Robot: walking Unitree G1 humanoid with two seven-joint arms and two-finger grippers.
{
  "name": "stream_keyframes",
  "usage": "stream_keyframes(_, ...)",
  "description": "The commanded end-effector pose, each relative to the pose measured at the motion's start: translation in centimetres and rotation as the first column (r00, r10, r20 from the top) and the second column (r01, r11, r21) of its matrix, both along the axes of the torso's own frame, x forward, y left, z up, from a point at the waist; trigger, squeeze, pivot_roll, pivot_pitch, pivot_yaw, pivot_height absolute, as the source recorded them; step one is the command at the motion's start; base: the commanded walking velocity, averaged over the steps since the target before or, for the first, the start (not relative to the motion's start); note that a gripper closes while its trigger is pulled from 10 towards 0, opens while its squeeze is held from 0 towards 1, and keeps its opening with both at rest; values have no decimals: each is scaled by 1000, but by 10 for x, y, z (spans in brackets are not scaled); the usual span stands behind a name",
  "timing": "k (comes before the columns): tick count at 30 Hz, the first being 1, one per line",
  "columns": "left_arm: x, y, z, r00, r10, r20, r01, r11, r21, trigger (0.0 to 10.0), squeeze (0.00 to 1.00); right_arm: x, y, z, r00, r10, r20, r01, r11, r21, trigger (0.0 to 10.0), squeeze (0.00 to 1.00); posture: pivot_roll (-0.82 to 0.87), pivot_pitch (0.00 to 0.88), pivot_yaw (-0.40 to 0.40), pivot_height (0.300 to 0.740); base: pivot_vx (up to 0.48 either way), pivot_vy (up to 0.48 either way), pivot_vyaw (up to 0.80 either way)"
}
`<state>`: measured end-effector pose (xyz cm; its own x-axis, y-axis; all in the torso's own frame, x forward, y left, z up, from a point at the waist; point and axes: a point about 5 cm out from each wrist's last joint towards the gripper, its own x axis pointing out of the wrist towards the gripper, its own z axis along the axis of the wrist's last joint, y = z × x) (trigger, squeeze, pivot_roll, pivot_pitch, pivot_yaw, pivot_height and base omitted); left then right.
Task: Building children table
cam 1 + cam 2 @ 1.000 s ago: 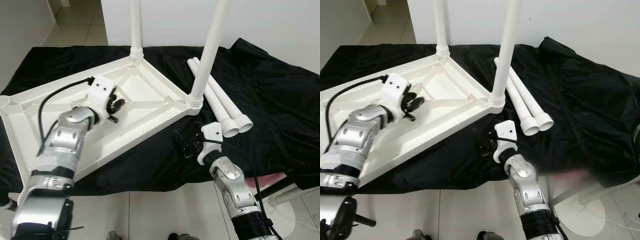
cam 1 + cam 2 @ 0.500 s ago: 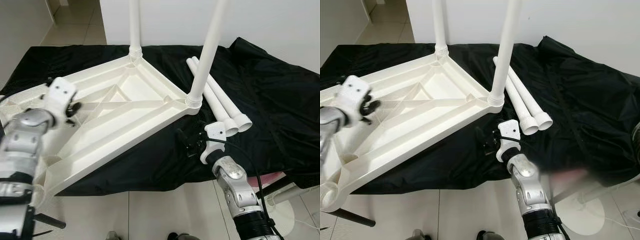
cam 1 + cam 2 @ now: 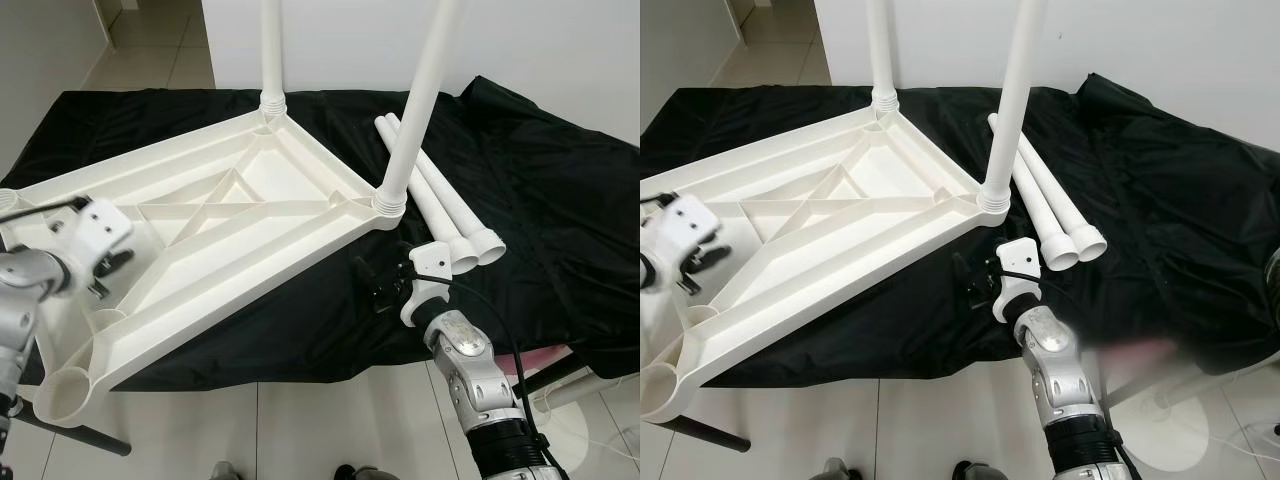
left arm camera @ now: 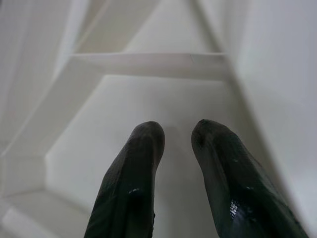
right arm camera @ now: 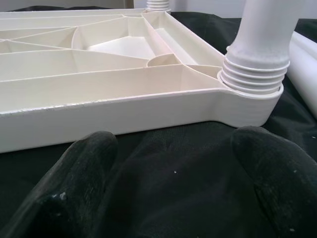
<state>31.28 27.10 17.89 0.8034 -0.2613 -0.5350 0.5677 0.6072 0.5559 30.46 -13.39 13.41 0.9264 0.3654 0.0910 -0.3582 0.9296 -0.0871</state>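
Tabletop (image 3: pixel 250 215), white plastic, lies upside down on a surface draped in black cloth (image 3: pixel 540 190), ribbed underside up, its near-left corner overhanging the near edge above the tiled floor (image 3: pixel 330 420). Two white legs stand upright in sockets: one at the far corner (image 3: pixel 270 50), one at the right corner (image 3: pixel 420 100). Empty socket (image 3: pixel 66 389) open at the near-left corner. Two loose legs (image 3: pixel 440 200) lie side by side on the cloth, just right of the right corner. Left gripper (image 3: pixel 97 282) sits over the left edge of the tabletop; in its wrist view the fingers (image 4: pixel 133 168) are slightly parted above the ribbed underside, holding nothing; contact with the plastic unclear. Right gripper (image 3: pixel 378 285) rests low over the cloth near the right corner, fingers (image 5: pixel 84 163) spread wide, nothing between them.
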Motion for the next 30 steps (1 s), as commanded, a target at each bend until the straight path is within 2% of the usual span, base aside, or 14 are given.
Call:
stream_keyframes(1, -4, -9, -6, 998, -50, -46, 50, 999, 2, 10000, 0, 1, -2, -3, 1000, -1, -21, 1, 1000, -4, 10000, 0, -14, 101, -37, 740, 0, 0, 0)
stream_keyframes(5, -9, -19, -14, 991, -103, -90, 103, 995, 2, 10000, 0, 1, -2, -2, 1000, -2, -20, 2, 1000, -5, 10000, 0, -15, 100, -36, 740, 0, 0, 0)
stream_keyframes(7, -14, -32, -19, 980, -159, -124, 157, 987, -20, 10000, 0, 2, -3, -2, 1000, -6, -19, 6, 1000, -5, 10000, 0, -16, 97, -32, 740, 0, 0, 0)
stream_keyframes(10, -17, -41, -21, 970, -199, -142, 194, 980, -48, 10000, 0, 2, -3, -2, 1000, -8, -18, 8, 1000, -4, 10000, 0, -17, 98, -29, 740, 0, 0, 0)
stream_keyframes(15, -22, -54, -19, 954, -259, -151, 246, 964, -95, 10000, 0, 2, -3, -3, 1000, -11, -20, 11, 1000, -3, 10000, 0, -17, 99, -28, 740, 0, 0, 0)
stream_keyframes(20, -31, -79, -18, 929, -339, -148, 316, 935, -161, 10000, 0, 2, -2, -4, 1000, -6, -24, 6, 1000, -4, 10000, 0, -13, 100, -30, 740, 0, 0, 0)
stream_keyframes(25, -29, -79, -20, 934, -323, -150, 305, 943, -132, 10000, 0, 2, 0, -4, 1000, 4, -25, -4, 1000, -4, 10000, 0, -11, 101, -30, 740, 0, 0, 0)
stream_keyframes(27, -25, -67, -19, 953, -273, -133, 259, 959, -111, 10000, 0, 2, 1, -4, 1000, 7, -26, -7, 1000, -6, 10000, 0, -7, 101, -31, 740, 0, 0, 0)
stream_keyframes(30, -21, -59, -16, 962, -246, -118, 236, 967, -92, 10000, 0, 2, 1, -5, 1000, 7, -27, -8, 1000, -7, 10000, 0, -5, 103, -30, 740, 0, 0, 0)
